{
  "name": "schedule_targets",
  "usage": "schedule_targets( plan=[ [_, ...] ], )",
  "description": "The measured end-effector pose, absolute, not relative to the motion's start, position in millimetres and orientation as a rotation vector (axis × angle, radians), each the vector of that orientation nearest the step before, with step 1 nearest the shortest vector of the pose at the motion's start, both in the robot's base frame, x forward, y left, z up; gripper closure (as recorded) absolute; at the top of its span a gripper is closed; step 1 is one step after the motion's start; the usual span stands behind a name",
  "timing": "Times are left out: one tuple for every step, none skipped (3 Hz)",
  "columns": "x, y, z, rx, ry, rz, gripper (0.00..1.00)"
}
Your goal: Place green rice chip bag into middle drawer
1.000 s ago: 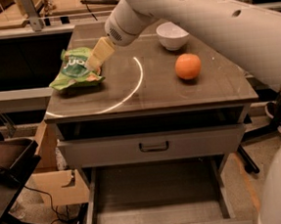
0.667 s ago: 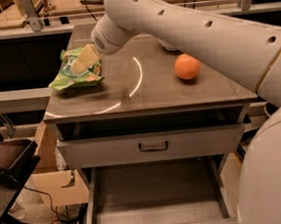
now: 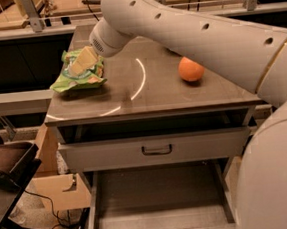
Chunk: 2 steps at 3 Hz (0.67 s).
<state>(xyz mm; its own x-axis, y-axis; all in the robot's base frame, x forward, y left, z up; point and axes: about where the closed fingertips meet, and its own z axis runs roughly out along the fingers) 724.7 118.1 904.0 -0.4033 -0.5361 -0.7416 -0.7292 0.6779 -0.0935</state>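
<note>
- The bag lies at the far-left corner of the worktop, just inside the left edge.
- The end effector is directly over the bag's far-right part and seems to touch its top, so the bag lies under it and spreads to its near left.
- The bag's long axis runs roughly from near-left to far-right, almost in line with the end effector's slant.
- I cannot tell whether the end effector is open, closed, or already gripping the bag.
- The arm sweeps in from the near right, crosses above the worktop's right half, bends at the far centre and points its wrist down and left onto the bag.
- An orange sits on the right half, well apart from the bag and under the forearm.
- The drawer stands pulled out low at the near side, below the drawer front with its handle; its floor looks bare.
- Judgement: the grasp comes first, if not already made; the carry then runs near, right and down, clearing the worktop's near edge.
</note>
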Motion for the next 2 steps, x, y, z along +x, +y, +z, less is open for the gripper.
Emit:
schedule_targets(
  plan=[
    [738.3,126.4,894.4,-0.902,2.157,0.303,0.00],
    [747.3,136.6,888.1,-0.833,2.209,0.289,0.00]
  ],
)
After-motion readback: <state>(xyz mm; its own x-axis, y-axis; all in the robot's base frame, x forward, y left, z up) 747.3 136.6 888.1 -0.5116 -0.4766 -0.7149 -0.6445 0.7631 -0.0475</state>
